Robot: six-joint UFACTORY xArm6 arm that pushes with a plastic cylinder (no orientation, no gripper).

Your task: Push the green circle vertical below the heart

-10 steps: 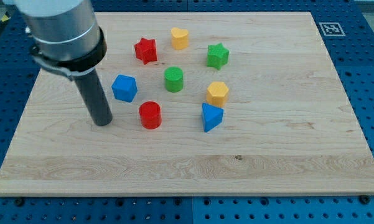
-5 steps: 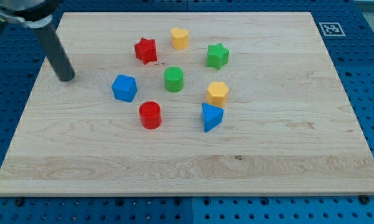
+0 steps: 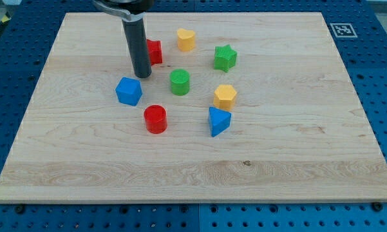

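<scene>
One approach step in hand — my tip (image 3: 141, 75) sits left of the green circle (image 3: 179, 82), apart, hiding part of the red star (image 3: 154, 51). No pincer fitted. Circle lies just left of below the yellow heart (image 3: 186, 39) — next, a short rightward nudge, I judge.

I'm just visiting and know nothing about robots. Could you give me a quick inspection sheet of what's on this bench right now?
Surface: wooden board, flat, on a blue perforated bench.
Job's things: green circle near the middle; yellow heart above it, toward the view's top.
Clutter: red star, partly hidden by the rod; green star; blue cube; red cylinder; yellow hexagon; blue triangle.
End effector: my tip, left of the green circle, above the blue cube, touching nothing.
Cables: nothing seen.
Surroundings: printed marker at the board's top right corner.
</scene>
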